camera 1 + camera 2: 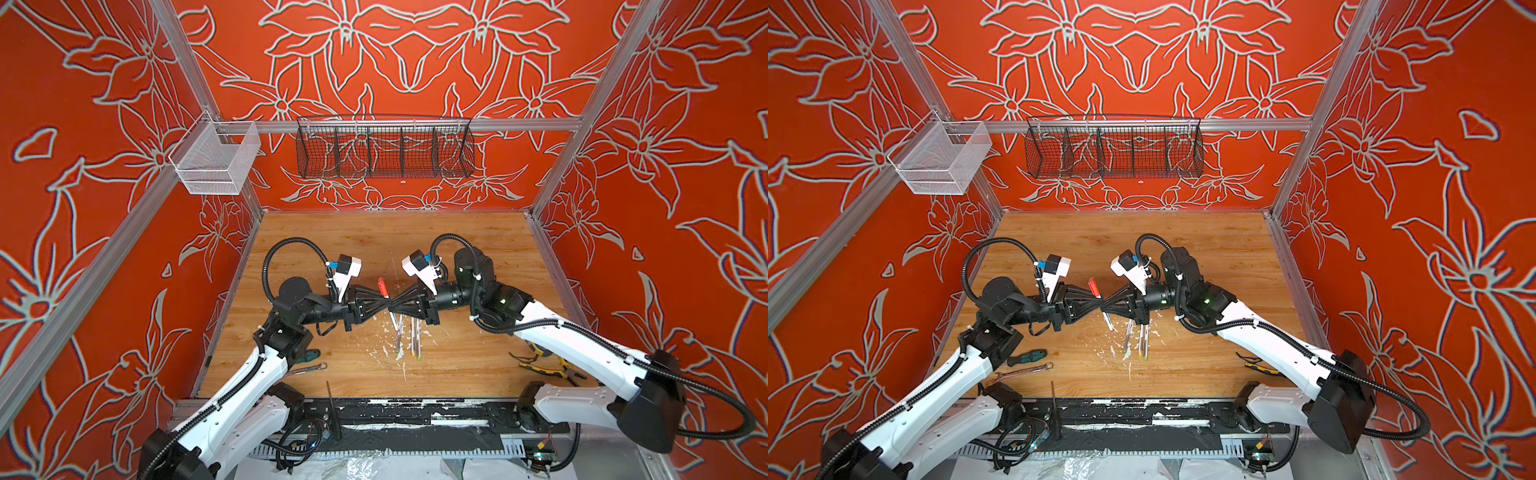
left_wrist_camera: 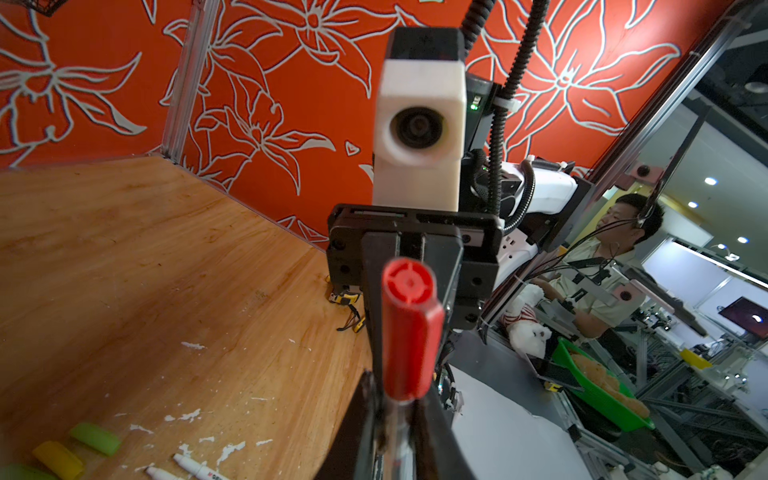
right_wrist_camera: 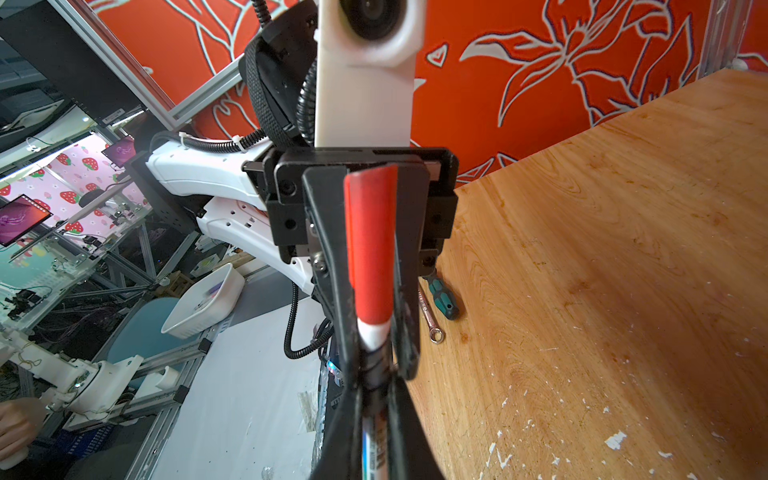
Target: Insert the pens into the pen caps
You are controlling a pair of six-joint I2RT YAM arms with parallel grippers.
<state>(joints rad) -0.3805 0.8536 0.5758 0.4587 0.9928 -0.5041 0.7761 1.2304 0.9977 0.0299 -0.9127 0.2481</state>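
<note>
Right now the left hand (image 1: 384,304) and the right hand (image 1: 397,306) meet tip to tip above the middle of the counter (image 1: 457,257), both closed on one pen (image 1: 393,322). A red cap (image 1: 382,286) sits on its far end, sticking out beyond the fingers, and the white barrel slants toward the near side. In the left wrist view, the left fingers (image 2: 359,424) pinch the barrel just under that cap. Three other pens (image 1: 414,343) lie on the counter just nearer. Two green caps (image 2: 95,438) and a yellow cap (image 2: 58,459) lie loose on the wood.
</note>
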